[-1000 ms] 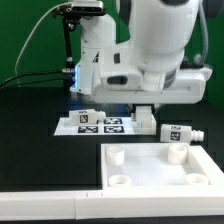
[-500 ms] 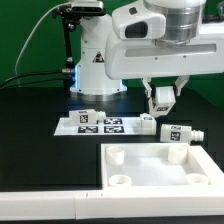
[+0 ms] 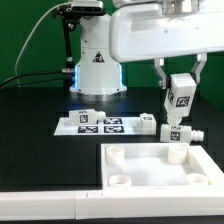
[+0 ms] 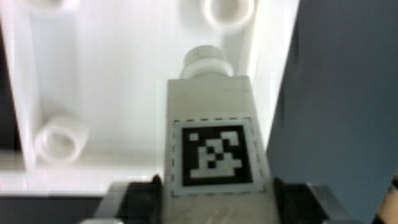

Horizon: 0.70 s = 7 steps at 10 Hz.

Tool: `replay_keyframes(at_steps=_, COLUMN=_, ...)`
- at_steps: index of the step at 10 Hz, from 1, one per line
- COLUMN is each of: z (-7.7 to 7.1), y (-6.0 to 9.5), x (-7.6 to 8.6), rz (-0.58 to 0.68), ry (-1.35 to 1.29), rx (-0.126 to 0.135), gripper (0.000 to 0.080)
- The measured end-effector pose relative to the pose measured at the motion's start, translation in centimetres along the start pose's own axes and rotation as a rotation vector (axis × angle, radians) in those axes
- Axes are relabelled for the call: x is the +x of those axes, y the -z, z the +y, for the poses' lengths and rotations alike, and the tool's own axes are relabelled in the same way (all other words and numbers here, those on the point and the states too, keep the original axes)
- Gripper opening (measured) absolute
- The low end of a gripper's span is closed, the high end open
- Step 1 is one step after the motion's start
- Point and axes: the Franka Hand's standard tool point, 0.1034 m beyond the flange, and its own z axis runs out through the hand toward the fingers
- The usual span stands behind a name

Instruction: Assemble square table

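Note:
My gripper [image 3: 181, 86] hangs above the back right of the square table slab [image 3: 158, 167], shut on a white leg [image 3: 181, 100] that points down with its tag facing the camera. In the wrist view the held leg [image 4: 214, 120] runs out from between the fingers [image 4: 135, 200], its tip over the edge of the slab [image 4: 98, 80], whose round corner sockets [image 4: 55, 143] show. A second leg [image 3: 177, 133] lies on its side behind the slab's back right corner. Another leg [image 3: 87, 118] lies on the marker board [image 3: 107, 127].
The robot's base [image 3: 97, 60] stands behind the marker board, with cables at the exterior view's left. A small white part [image 3: 147, 122] sits at the board's right end. A long white bar [image 3: 50, 206] lies along the front, left of the slab.
The gripper has risen from beside the marker board and swung to the exterior view's right, carrying the leg, which now hangs upright above the lying leg.

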Motion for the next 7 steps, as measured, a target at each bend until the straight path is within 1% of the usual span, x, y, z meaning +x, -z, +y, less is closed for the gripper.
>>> replay_keyframes(at_steps=1, z=0.2, y=-0.3, x=-0.3, rz=0.034, ry=0.001, rx=-0.006, gripper=0.0286)
replay_keyframes(at_steps=2, z=0.4, y=-0.1, x=0.3, rz=0.135, ry=0.004, rx=-0.018, gripper=0.0286)
replay_keyframes(at_steps=3, z=0.6, y=-0.3, x=0.2, rz=0.205, ry=0.009, rx=-0.029, gripper=0.0286)
replay_keyframes(at_steps=4, z=0.5, y=-0.7, x=0.7, rz=0.252, ry=0.016, rx=-0.035, gripper=0.0286)
replay_keyframes(at_steps=5, z=-0.1, y=-0.8, x=2.4, rz=0.300, ry=0.025, rx=-0.035, gripper=0.0286)
replay_keyframes(at_steps=6, z=-1.0, y=-1.0, x=3.9, rz=0.315, ry=0.038, rx=-0.030, gripper=0.0286)
replay_keyframes(at_steps=7, z=-0.9, y=-1.1, x=3.7, rz=0.312, ry=0.040, rx=-0.032, gripper=0.0286)
